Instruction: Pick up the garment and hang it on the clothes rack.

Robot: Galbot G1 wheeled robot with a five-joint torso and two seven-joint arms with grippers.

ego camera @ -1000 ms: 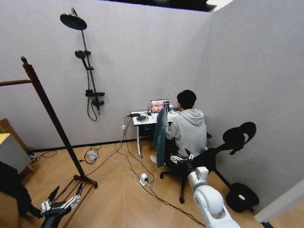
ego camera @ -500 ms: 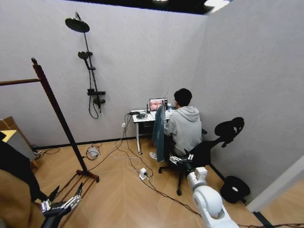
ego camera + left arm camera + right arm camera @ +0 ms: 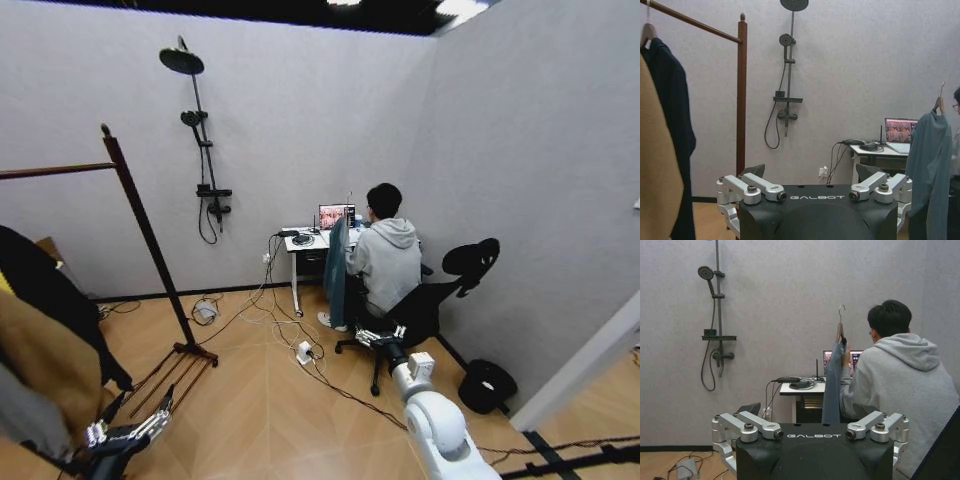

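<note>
Black garment (image 3: 55, 290) hangs on clothes rack (image 3: 150, 250) | left claw (image 3: 130, 425) open, low

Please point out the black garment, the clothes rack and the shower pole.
black garment (image 3: 675, 130), left wrist view, its front.
clothes rack (image 3: 150, 245), head view, its post.
shower pole (image 3: 717, 290), right wrist view, its upper rod.
</note>
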